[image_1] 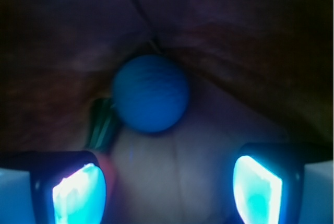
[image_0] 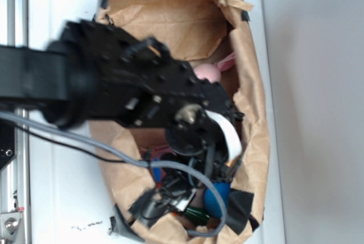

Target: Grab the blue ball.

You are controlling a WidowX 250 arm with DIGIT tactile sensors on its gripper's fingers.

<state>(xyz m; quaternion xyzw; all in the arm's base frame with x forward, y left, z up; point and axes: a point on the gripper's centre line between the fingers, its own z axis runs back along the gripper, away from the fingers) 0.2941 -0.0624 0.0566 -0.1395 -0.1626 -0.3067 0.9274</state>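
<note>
The blue ball [image_1: 150, 93] is a small round teal-blue ball lying on the brown paper floor of the bag, ahead of my gripper [image_1: 168, 192]. The gripper is open, its two glowing pads [image_1: 78, 192] wide apart at the bottom of the wrist view, with bare paper between them. The ball sits beyond the fingertips and touches neither of them. From outside, the ball [image_0: 216, 197] shows at the near end of the bag, partly behind a grey cable. The gripper [image_0: 181, 191] reaches down inside the bag beside it.
The brown paper bag [image_0: 253, 107] lies open on a white surface, its walls close around the arm. A green striped object [image_1: 104, 124] and an orange edge [image_1: 108, 162] lie left of the ball. A pink toy [image_0: 208, 72] sits further up the bag.
</note>
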